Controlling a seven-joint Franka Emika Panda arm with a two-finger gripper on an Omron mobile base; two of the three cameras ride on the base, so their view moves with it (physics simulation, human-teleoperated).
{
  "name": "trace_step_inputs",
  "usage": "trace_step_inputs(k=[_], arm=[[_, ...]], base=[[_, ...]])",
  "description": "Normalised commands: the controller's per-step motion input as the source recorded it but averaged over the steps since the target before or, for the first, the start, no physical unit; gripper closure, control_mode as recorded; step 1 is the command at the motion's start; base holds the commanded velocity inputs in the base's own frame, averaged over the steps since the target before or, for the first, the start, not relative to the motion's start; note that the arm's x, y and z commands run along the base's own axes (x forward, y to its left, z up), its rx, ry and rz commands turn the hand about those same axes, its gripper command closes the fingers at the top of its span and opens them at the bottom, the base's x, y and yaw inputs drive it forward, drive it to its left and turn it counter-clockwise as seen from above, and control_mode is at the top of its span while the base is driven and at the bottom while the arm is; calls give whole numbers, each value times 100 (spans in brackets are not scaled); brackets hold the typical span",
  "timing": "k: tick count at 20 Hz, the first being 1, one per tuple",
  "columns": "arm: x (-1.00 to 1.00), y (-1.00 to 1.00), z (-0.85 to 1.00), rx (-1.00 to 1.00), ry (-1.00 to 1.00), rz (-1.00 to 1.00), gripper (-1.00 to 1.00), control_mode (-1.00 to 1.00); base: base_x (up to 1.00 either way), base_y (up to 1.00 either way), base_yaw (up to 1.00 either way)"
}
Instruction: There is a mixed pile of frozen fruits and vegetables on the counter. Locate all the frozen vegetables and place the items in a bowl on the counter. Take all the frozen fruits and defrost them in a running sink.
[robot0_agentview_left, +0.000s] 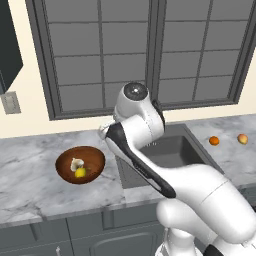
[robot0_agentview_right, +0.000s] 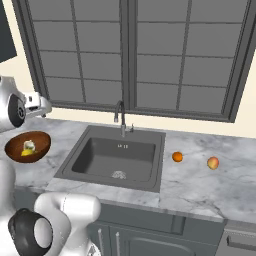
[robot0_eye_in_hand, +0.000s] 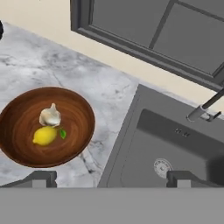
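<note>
The long grey-and-white marble counter (robot0_agentview_left: 35, 185) has a dark grey sink (robot0_agentview_right: 112, 159) set into it, and a big round brown wooden bowl (robot0_eye_in_hand: 17, 142) sits to the left of the sink. Inside the bowl lie the small yellow piece (robot0_eye_in_hand: 44, 136) and the whitish lumpy piece (robot0_eye_in_hand: 50, 117), while the little orange ball (robot0_agentview_right: 177, 157) and the orange-red peach-like ball (robot0_agentview_right: 213, 162) sit on the counter right of the sink. The robot's gripper (robot0_eye_in_hand: 111, 178) hangs above the counter between bowl and sink, fingers spread wide apart with nothing in them.

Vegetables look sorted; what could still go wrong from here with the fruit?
1. The orange ball and peach-like ball sit on the counter across the sink from the open pincer; a long reach may misplace the grasp.
2. Both are round and could roll when nudged.
3. No water visibly runs from the faucet.
</note>
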Motion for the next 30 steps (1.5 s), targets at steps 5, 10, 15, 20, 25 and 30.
trace_step_inputs(k=[5,10,15,20,25,30], arm=[[-48,-51,29,2,-3,-2,-100,-100],[-37,-56,20,4,2,-13,-100,-100],[-15,-55,25,22,18,-27,-100,-100],[-13,-32,8,10,5,-13,-100,-100],[-13,-19,0,-5,-11,0,-100,-100],[-12,-44,0,-2,-11,0,-100,-100]], base=[[0,0,0],[0,0,0],[0,0,0],[0,0,0],[0,0,0],[0,0,0]])
